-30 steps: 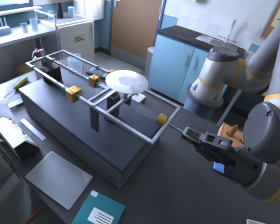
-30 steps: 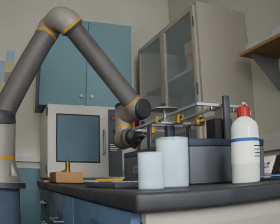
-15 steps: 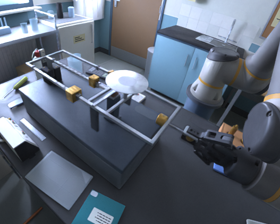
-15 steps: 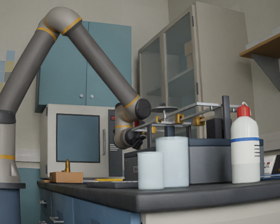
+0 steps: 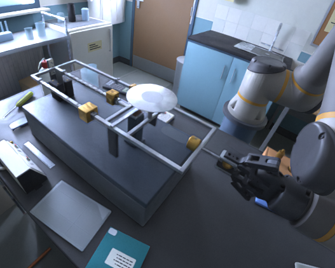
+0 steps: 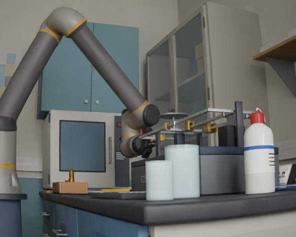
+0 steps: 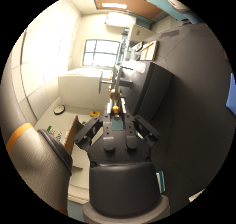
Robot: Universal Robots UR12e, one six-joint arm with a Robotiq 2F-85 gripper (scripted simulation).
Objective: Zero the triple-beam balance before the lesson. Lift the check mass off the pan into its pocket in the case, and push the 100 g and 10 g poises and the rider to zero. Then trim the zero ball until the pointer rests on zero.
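Note:
My gripper (image 5: 225, 159) (image 7: 116, 109) sits at the right end of the balance, closed on the small brass zero ball (image 7: 116, 109) (image 5: 225, 164) that rides a thin rod sticking out of the beam frame. A larger brass poise (image 5: 193, 143) sits at the frame's right end, just ahead of my fingers. Two more brass poises (image 5: 87, 111) (image 5: 112, 96) sit on the beams further left. The round white pan (image 5: 151, 97) is empty. The check mass (image 6: 71, 175) stands in its tan case (image 6: 70, 187) behind my arm.
Behind the balance are blue cabinets with a sink (image 5: 217, 70) and a door. A white box (image 5: 18, 165), a ruler, a sheet (image 5: 69, 214) and a teal booklet (image 5: 119, 251) lie on the bench in front. Two beakers (image 6: 172, 172) and a wash bottle (image 6: 258, 153) stand at the near edge.

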